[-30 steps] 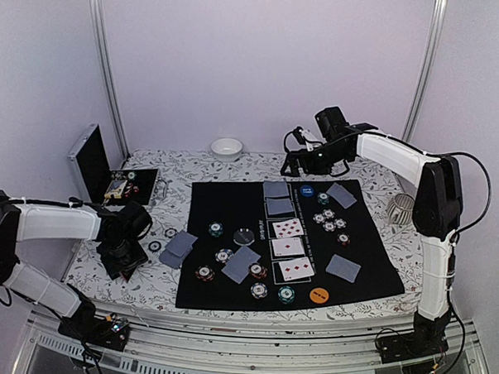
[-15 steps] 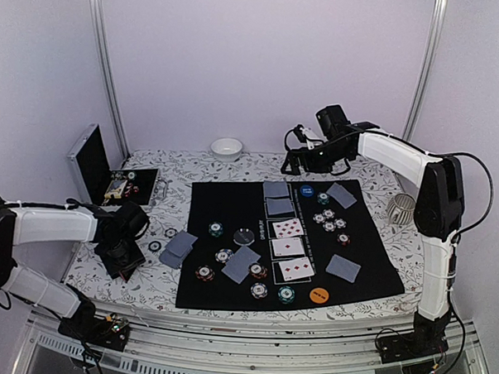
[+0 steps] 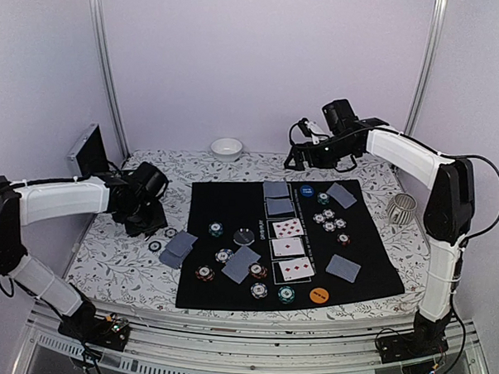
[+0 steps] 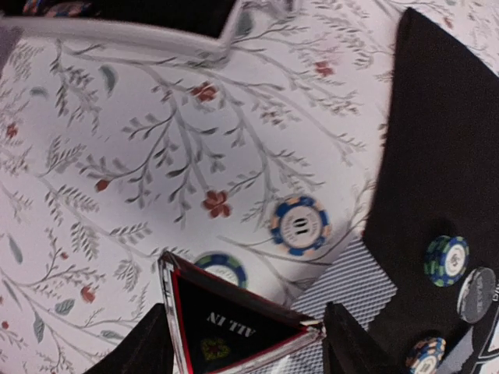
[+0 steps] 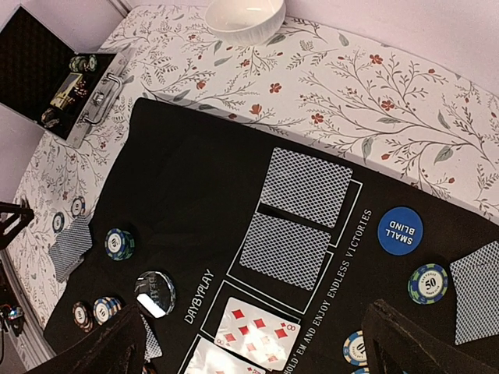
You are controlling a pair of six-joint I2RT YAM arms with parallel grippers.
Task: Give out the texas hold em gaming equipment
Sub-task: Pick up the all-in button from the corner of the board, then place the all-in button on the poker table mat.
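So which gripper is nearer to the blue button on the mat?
Right. The right gripper hangs just behind the blue button, near the far edge of the mat; the left gripper, holding the triangle marker, is off its left side.

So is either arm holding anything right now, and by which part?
The left tool pinches the black-red triangle marker by its outer edges, one finger on each side. The right tool is open and holds nothing.

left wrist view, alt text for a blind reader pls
The left end effector grips a black-red triangle marker reading ALL IN above a floral tablecloth. Two striped poker chips lie on the cloth beside a face-down card and a black mat.
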